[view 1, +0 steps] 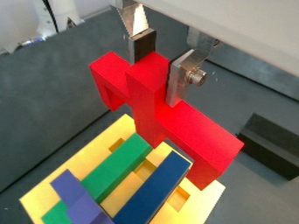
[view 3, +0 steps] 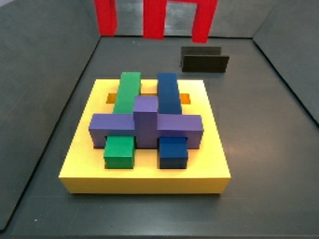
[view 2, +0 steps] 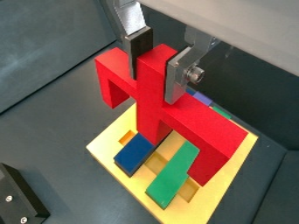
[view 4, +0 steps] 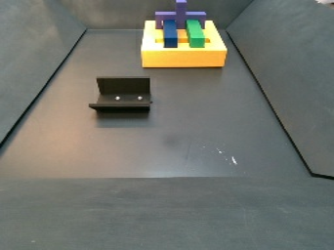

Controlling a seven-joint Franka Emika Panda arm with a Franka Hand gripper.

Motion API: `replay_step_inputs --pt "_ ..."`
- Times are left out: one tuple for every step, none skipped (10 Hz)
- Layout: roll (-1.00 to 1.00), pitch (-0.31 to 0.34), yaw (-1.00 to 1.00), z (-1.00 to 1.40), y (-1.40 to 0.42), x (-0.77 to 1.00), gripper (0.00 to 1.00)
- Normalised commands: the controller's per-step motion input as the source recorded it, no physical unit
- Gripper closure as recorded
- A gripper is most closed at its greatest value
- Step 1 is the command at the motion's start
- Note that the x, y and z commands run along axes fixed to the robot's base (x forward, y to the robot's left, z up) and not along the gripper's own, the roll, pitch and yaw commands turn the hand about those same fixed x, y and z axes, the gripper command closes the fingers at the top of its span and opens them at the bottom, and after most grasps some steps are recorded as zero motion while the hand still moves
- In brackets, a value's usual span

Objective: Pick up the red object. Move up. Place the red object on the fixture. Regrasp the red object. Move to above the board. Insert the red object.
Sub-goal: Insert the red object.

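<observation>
In both wrist views my gripper [view 1: 162,63] [view 2: 156,66] is shut on the central stem of the red object [view 1: 176,122] [view 2: 158,109], and the dark pads press its two sides. The red object hangs above the yellow board [view 1: 105,144] [view 2: 105,150], clear of the blocks on it. In a side view only the red object's three downward prongs [view 3: 156,17] show, at the top edge above the far end of the board [view 3: 144,173]; the gripper is out of frame there. The dark fixture [view 3: 206,61] [view 4: 121,95] stands apart from the board with nothing on it.
The board [view 4: 183,59] carries a long green block [view 3: 129,89], a long blue block [view 3: 166,89] and a purple cross-shaped block [view 3: 144,123] lying across them, with orange slots between. Dark walls enclose the grey floor. The fixture [view 1: 274,144] also shows beside the board.
</observation>
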Motion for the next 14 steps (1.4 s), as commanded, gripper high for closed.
replay_step_inputs --pt "-0.17 -0.140 0.00 -0.75 0.19 0.00 1.00" --pt "-0.07 -0.207 0.00 -0.79 0.10 -0.01 1.00" --pt "-0.08 -0.241 0.00 -0.72 0.01 -0.08 1.00" --pt "-0.12 -0.264 0.00 -0.62 0.00 -0.10 1.00" --pt "-0.08 -0.224 0.00 -0.41 -0.02 -0.09 1.00" --pt "-0.04 -0.176 0.00 -0.33 0.00 -0.06 1.00" --pt "-0.01 -0.143 0.00 -0.31 0.00 -0.02 1.00" --pt "0.00 -0.091 0.00 -0.27 -0.01 -0.03 1.00" --pt "0.00 -0.011 0.00 -0.14 -0.03 0.00 1.00" --pt "0.00 0.000 0.01 -0.07 0.00 0.00 1.00" --pt "0.04 0.000 0.00 -0.10 0.00 0.00 1.00" --pt "0.00 0.000 -0.02 0.00 0.00 -0.13 1.00" --pt "0.00 0.000 0.00 0.09 0.00 -0.23 1.00" --pt "0.03 0.000 0.00 0.00 0.00 -0.15 1.00"
